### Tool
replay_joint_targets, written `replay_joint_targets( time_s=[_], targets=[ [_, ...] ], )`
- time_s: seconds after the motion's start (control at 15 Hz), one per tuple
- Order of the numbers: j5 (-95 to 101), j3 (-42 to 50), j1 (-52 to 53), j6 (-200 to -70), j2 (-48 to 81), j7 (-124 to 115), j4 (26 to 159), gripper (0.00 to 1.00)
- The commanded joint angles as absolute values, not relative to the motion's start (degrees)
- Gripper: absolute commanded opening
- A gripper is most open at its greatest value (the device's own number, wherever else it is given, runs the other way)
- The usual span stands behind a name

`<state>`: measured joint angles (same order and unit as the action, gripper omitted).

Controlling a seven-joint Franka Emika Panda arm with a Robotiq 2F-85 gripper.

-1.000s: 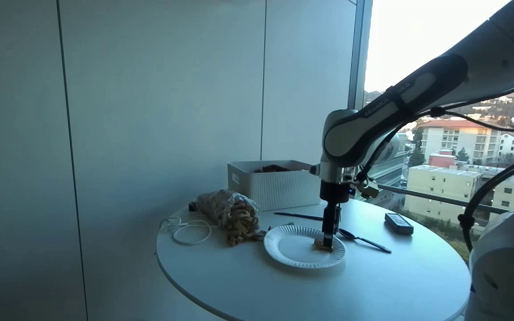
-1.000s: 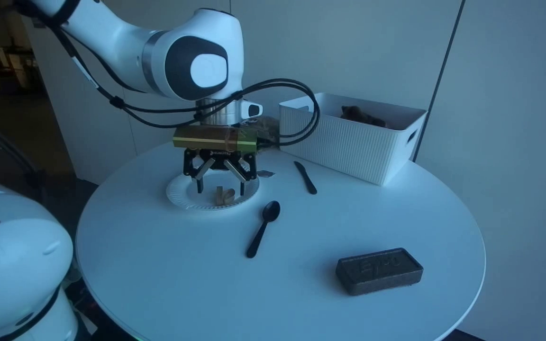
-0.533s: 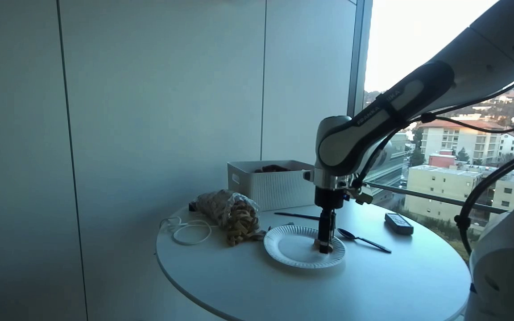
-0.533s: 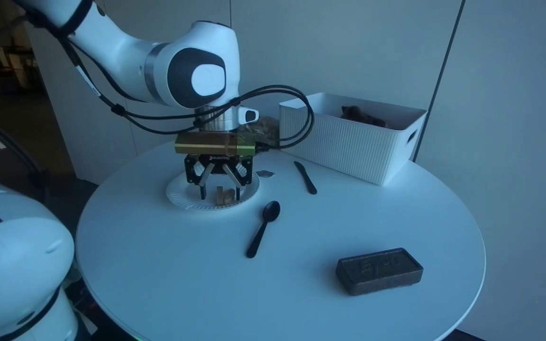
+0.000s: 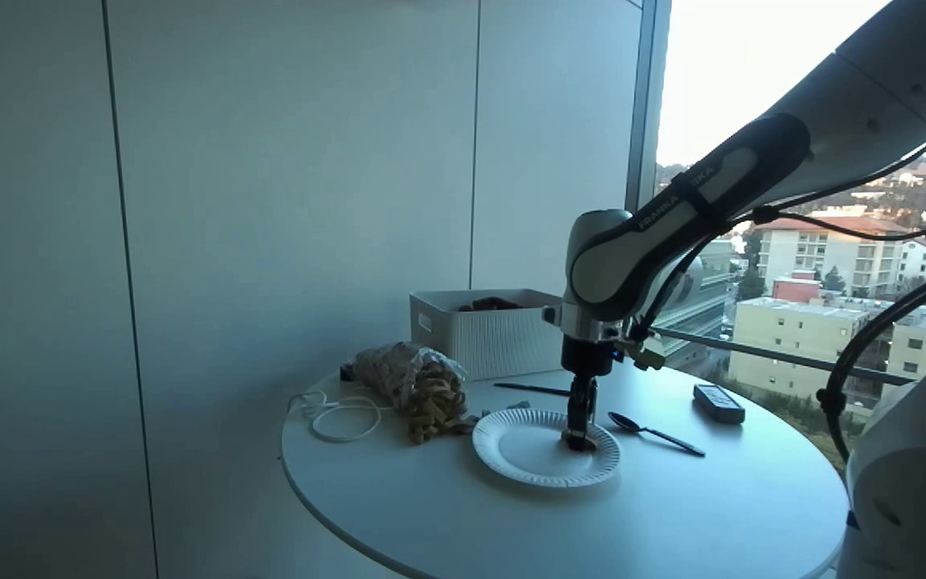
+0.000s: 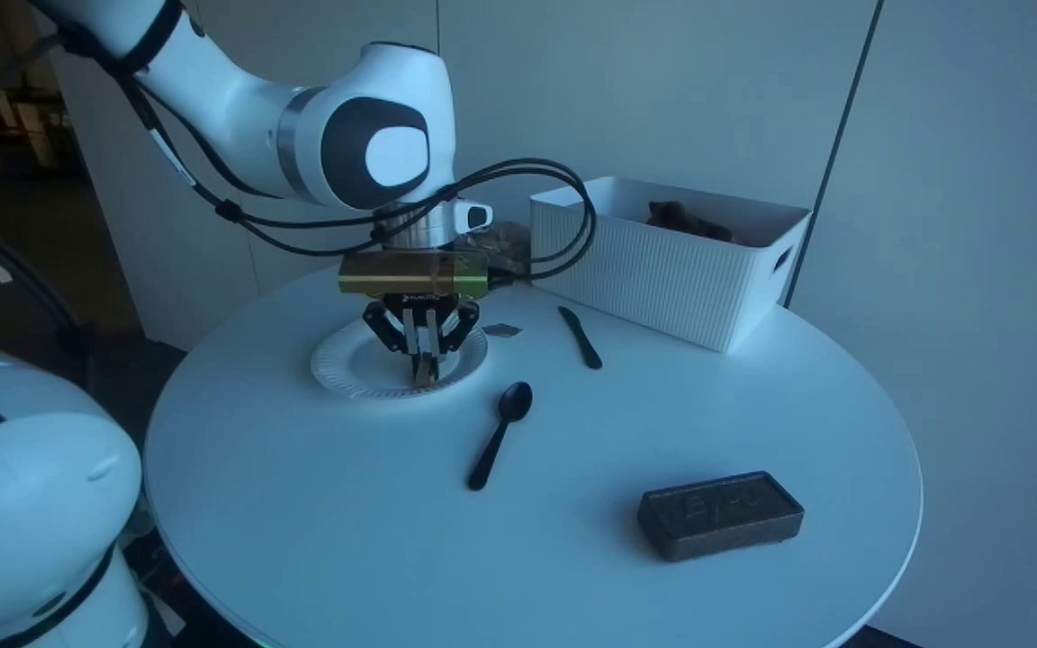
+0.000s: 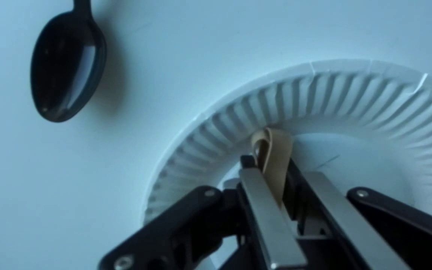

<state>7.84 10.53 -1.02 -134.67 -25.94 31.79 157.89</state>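
My gripper (image 7: 270,165) points straight down over the white paper plate (image 7: 351,93). Its jaws have come together on a tan looped strip (image 7: 278,150), whose folded end sticks out beyond the fingertips. The strip's lower part is hidden between the fingers. In both exterior views the fingertips stand low inside the plate, towards its spoon side. Whether the strip still touches the plate cannot be told. A black spoon (image 7: 66,67) lies on the table just outside the plate's rim.
A clear bag of tan strips (image 5: 435,402) spills near the plate, beside a white cable (image 5: 346,426). Behind stands a ribbed white bin (image 6: 662,279) with a brown thing (image 6: 688,220) inside. A black knife (image 6: 581,337) and a dark eraser block (image 6: 721,517) lie on the round table.
My gripper has come down to the plate and its jaws have gone from wide apart to closed round the tan strip. The plate has shifted slightly.
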Motion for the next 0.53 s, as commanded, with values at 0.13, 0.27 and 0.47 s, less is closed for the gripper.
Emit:
replay_joint_targets(
  time_s=[0.13, 0.27, 0.47],
  targets=[
    [8.85, 10.06, -1.11, -135.63, -27.84, 31.95, 157.84, 0.05],
    [10.16, 9.62, -1.06, -136.74, -29.61, 32.45, 157.77, 0.06],
    [12.35, 8.95, 0.27, -138.38, -32.01, 34.96, 157.51, 0.07]
  ],
)
